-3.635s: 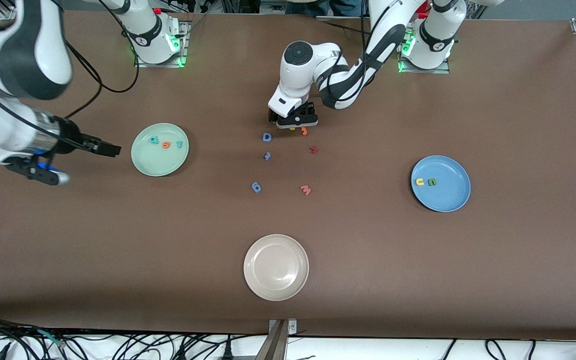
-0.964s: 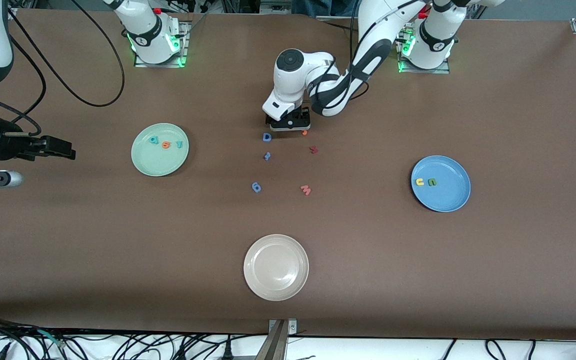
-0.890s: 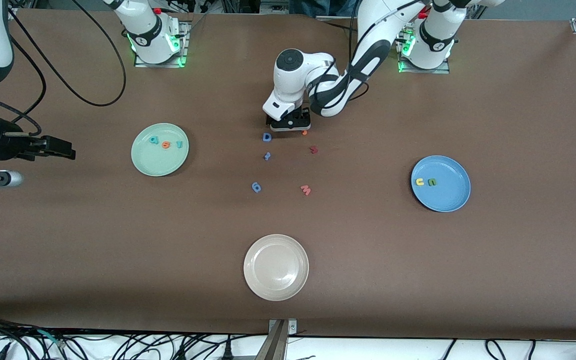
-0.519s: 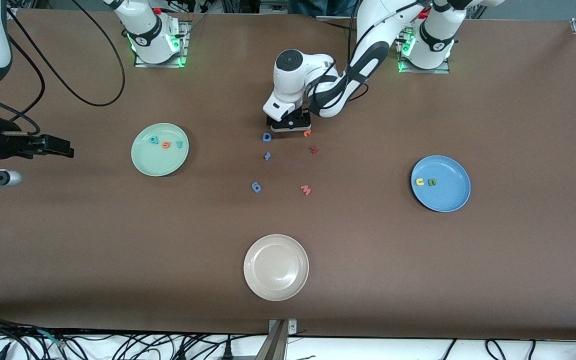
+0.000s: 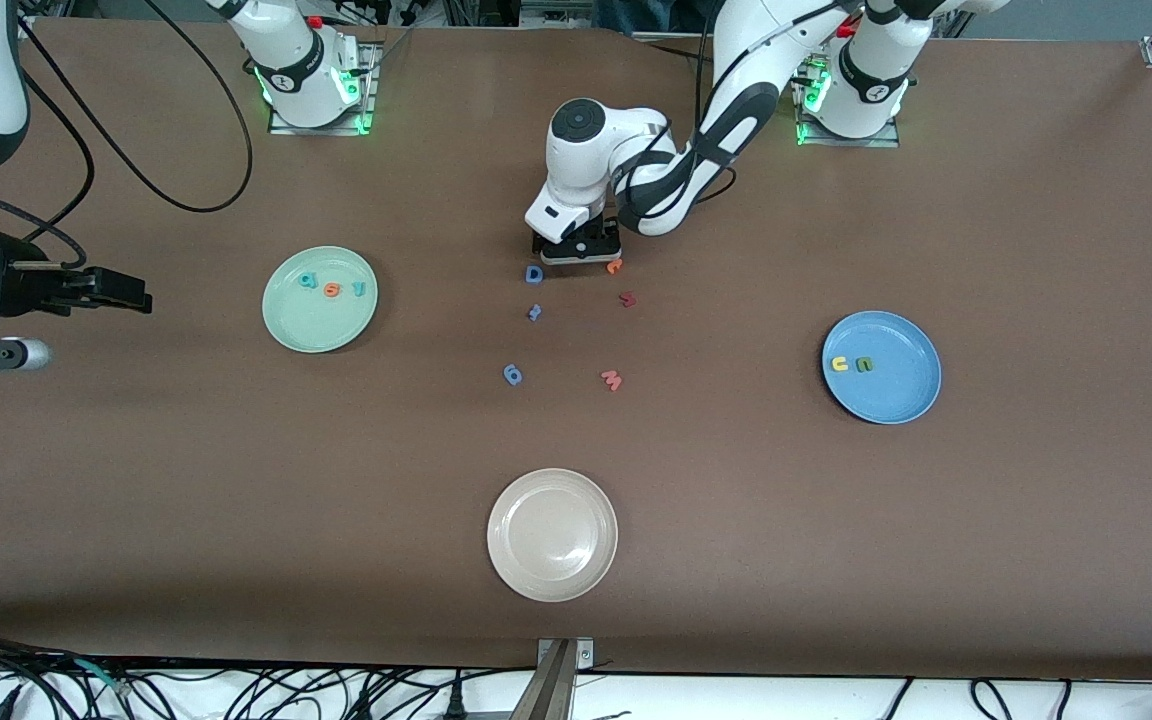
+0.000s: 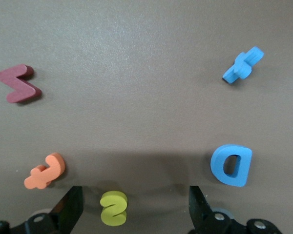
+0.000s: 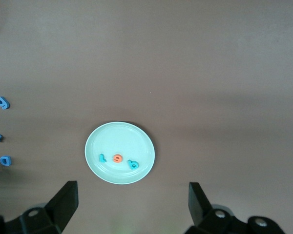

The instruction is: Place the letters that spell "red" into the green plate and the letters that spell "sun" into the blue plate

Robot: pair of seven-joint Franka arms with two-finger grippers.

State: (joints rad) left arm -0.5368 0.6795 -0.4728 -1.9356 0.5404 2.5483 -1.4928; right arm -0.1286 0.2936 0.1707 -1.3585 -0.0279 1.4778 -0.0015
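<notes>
right claw: my right claw [image 5: 121,292] hangs released over the bench [image 5: 236,480] at the right arm's end, just waiting. Nothing in it.
green plate: the green plate [image 5: 286,325] already has the teal d [image 5: 308,282], orange e [image 5: 332,290] and teal r [image 5: 358,289] lying in it, so "red" looks done to me.
left claw: my left claw [image 5: 577,252] is low over the middle letters, spread wide and holding nothing, with the yellow s [image 6: 113,207] sitting between the two fingers on the bench.
risk one: the orange curved letter [image 6: 45,170] is just beside one finger [image 6: 71,207], so closing could shove it or pinch it along with the s.
risk two: the s is tiny and flat, so I reckon it could squirt out or tip up if the pinch lands off-centre. The blue D [image 6: 231,165] is near my other finger [image 6: 198,204] too.
blue plate: the blue plate [image 5: 901,395] holds the yellow u [image 5: 840,364] and olive n [image 5: 865,365], well apart from the s.
hard to see: from the front the s is hidden under my own claw, and my fingertips show just at the lower edge of the left wrist view, so I can't tell if they touch the bench.
</notes>
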